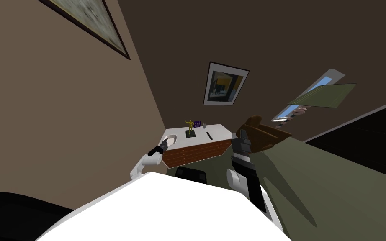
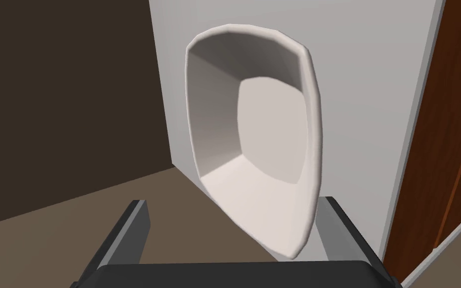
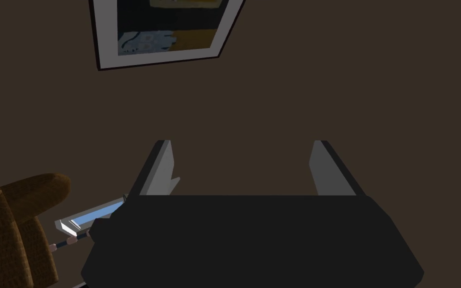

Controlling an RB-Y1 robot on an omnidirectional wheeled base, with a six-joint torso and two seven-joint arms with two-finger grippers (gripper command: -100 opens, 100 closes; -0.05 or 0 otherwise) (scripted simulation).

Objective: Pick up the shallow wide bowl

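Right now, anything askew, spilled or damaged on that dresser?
Nothing stands out. The bowl sits upright and empty at the end of the dresser top, the figurine stands straight, and the open left gripper lines up with the bowl.

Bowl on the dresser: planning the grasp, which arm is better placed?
Left. The left tool, open, flanks the white bowl on the dresser top; the right tool, also open, stands clear of it.
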